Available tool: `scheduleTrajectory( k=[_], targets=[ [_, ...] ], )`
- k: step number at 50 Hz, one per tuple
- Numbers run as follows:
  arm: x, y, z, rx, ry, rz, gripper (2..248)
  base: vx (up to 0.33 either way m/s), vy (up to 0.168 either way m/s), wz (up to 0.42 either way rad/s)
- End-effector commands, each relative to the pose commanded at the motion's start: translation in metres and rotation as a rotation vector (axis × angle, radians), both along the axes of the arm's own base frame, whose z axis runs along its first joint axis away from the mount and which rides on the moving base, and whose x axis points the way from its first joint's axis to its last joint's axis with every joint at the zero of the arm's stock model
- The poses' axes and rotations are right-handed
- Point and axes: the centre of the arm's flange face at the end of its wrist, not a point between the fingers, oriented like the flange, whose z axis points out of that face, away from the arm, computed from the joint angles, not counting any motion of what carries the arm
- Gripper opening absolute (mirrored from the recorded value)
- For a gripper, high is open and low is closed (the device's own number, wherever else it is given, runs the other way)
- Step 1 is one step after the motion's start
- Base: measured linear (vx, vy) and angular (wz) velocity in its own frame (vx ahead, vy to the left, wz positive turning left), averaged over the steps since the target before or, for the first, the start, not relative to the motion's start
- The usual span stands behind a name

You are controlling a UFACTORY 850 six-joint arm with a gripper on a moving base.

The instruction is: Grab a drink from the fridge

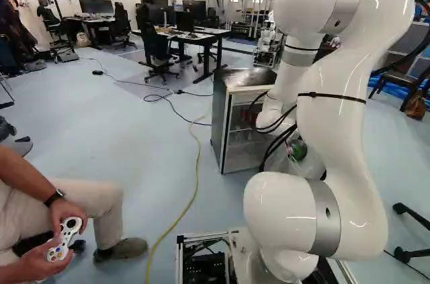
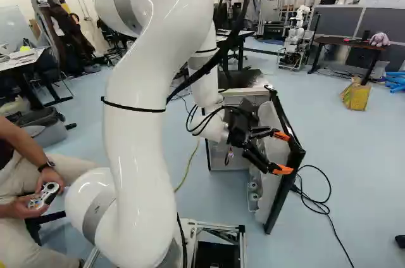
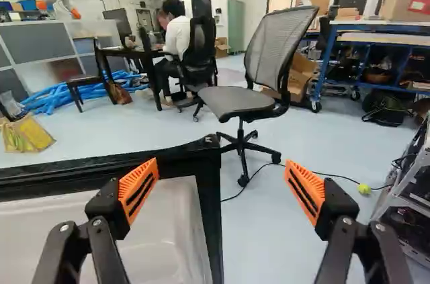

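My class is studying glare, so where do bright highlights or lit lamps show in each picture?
Left base view: white highlights on the glossy arm, a sheen on the dark fridge top; right base view: more highlights along the arm's curves; wrist view: a bright strip lamp on the ceiling.

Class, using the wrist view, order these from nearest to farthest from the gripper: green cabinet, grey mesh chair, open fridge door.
1. Open fridge door, right by the gripper.
2. Grey mesh chair, beyond the door.
3. Green cabinet, at the room's far side.
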Motion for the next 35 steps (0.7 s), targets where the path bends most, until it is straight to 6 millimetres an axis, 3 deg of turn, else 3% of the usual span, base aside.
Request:
scheduleTrajectory(
  k=[24,35],
  targets=[
    [0.016,-0.049,-0.001,-0.023,-0.052,-0.092,247,0.0,0.0,0.0],
    [0.017,-0.054,-0.001,-0.025,-0.057,-0.102,247,0.0,0.0,0.0]
  ],
)
